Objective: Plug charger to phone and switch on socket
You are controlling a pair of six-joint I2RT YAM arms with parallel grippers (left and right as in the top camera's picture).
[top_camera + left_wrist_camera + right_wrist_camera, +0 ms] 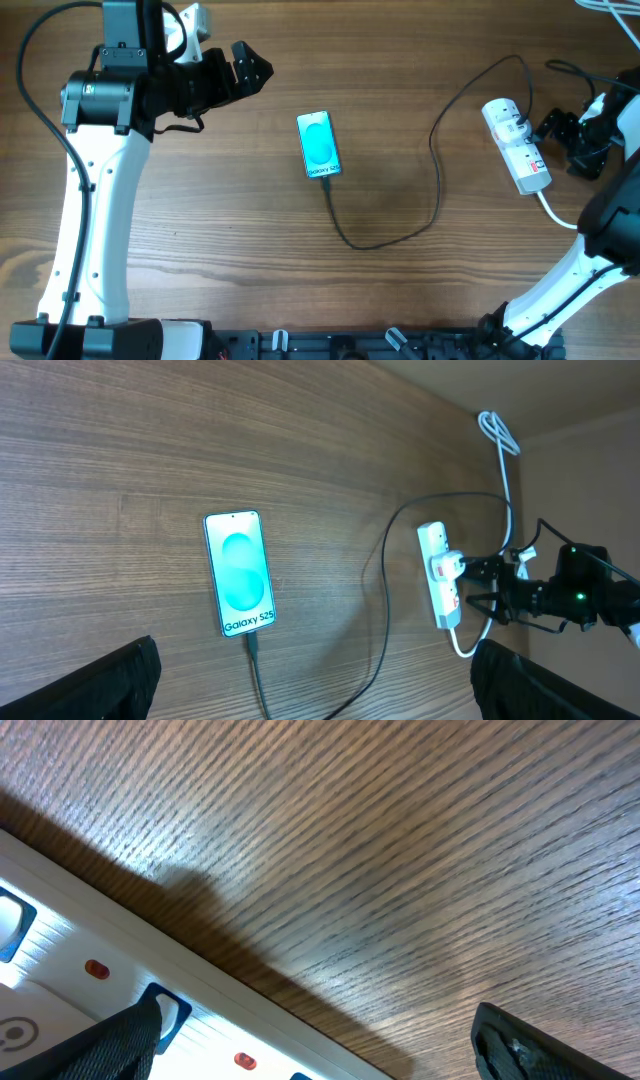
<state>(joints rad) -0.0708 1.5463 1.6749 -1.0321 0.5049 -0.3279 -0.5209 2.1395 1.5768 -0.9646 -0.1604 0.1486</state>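
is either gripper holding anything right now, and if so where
Nothing is held: left gripper open away from the phone, right gripper open beside the socket.

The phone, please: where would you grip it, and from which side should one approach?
I would grip the phone across its long edges, near the middle, coming down from above. It lies flat, screen up, so only the thin sides offer purchase, and the charger leaves its lettered end.

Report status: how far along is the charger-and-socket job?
Looks done: charger tip sits at the bottom edge of the phone, its plug in the socket. In hand: nothing; right gripper hangs open beside the socket, left gripper open, clear of the phone. Left: the white switch; cannot tell if it is on.
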